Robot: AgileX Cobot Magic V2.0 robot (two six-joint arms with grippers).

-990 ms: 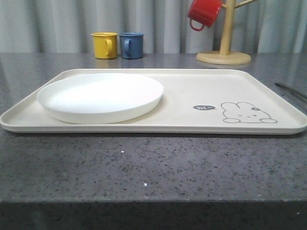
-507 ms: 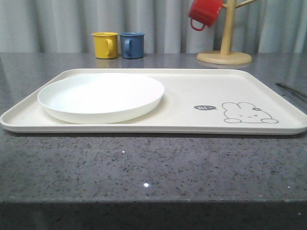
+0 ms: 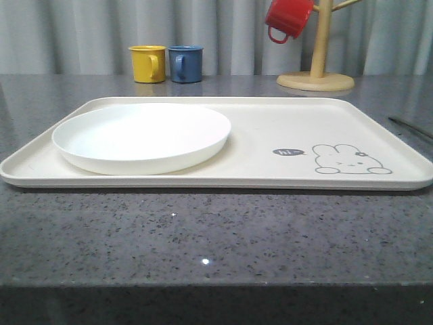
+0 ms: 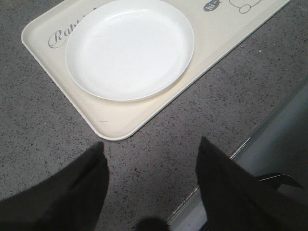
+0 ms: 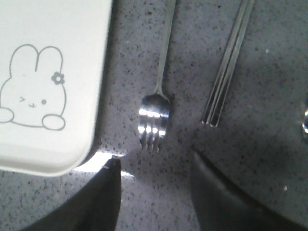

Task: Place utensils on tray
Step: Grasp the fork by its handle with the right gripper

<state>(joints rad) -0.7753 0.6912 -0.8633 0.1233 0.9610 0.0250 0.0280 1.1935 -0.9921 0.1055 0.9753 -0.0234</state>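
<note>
The cream tray [image 3: 270,128] lies across the table, with a rabbit drawing at its right end, and shows too in the left wrist view [image 4: 72,91] and the right wrist view [image 5: 57,29]. On the grey table right of the tray lie the silver fork [image 5: 155,115] and the pair of chopsticks [image 5: 228,67]; a shiny edge [image 5: 304,120] sits at the frame border. One thin utensil end [image 3: 409,126] appears at the front view's right edge. My right gripper [image 5: 154,166] hangs open just short of the fork's tines. My left gripper [image 4: 151,151] is open over bare table near the tray's corner.
A round white plate [image 3: 142,135] sits on the tray's left half. At the back stand a yellow cup [image 3: 147,63] and a blue cup [image 3: 185,63]. A wooden mug tree [image 3: 316,74] at the back right carries a red cup [image 3: 288,17]. The table's front edge [image 4: 250,139] is close to my left gripper.
</note>
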